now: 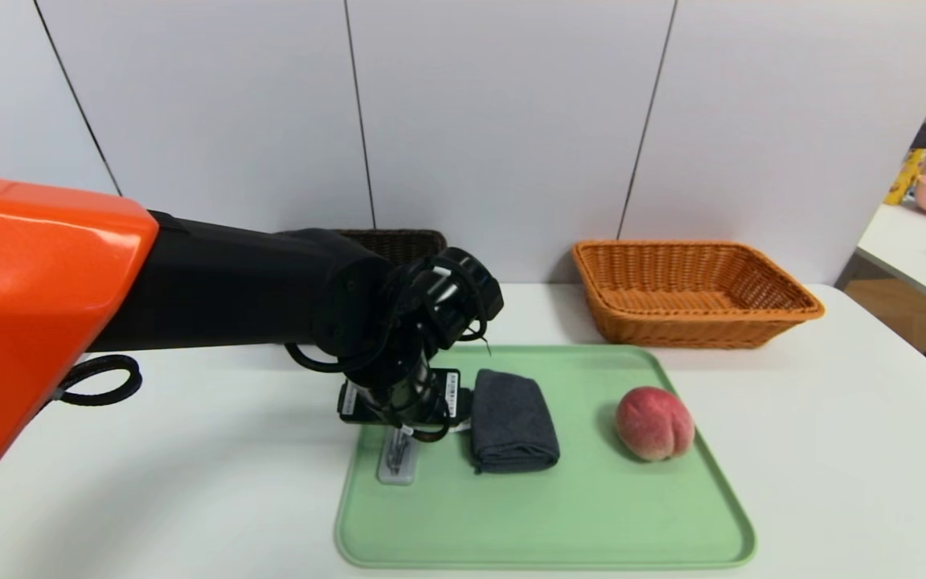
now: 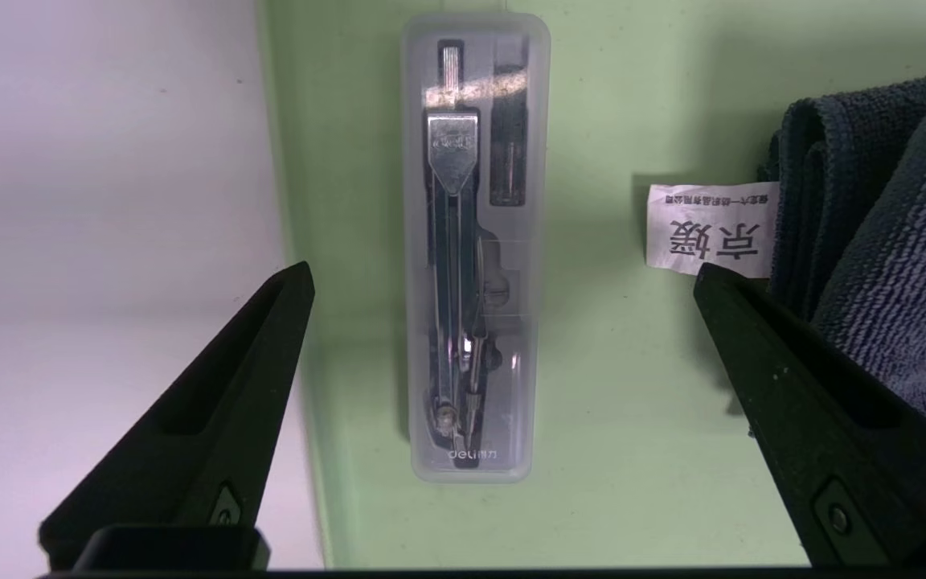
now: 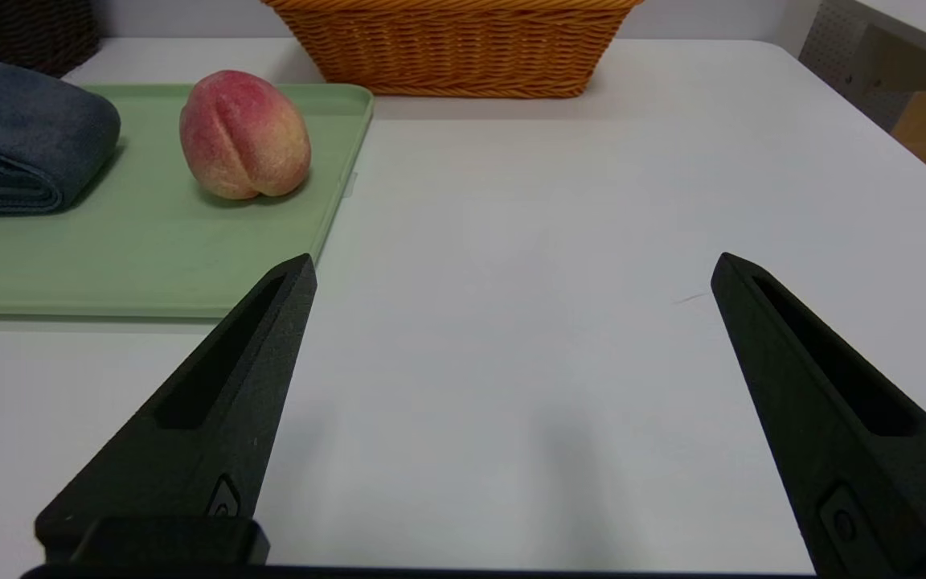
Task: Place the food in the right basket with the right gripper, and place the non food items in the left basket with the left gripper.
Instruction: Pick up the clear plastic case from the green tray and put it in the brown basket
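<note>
As the peach (image 1: 654, 424) waits, left hand (image 2: 503, 277) wide open, empty, above compass case (image 2: 475, 249), right hand (image 3: 515, 265) likewise.

Bright scene, soft diffuse shadows

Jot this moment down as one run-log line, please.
left gripper: open above compass case | right gripper: open, idle, over table | peach: on tray
</note>
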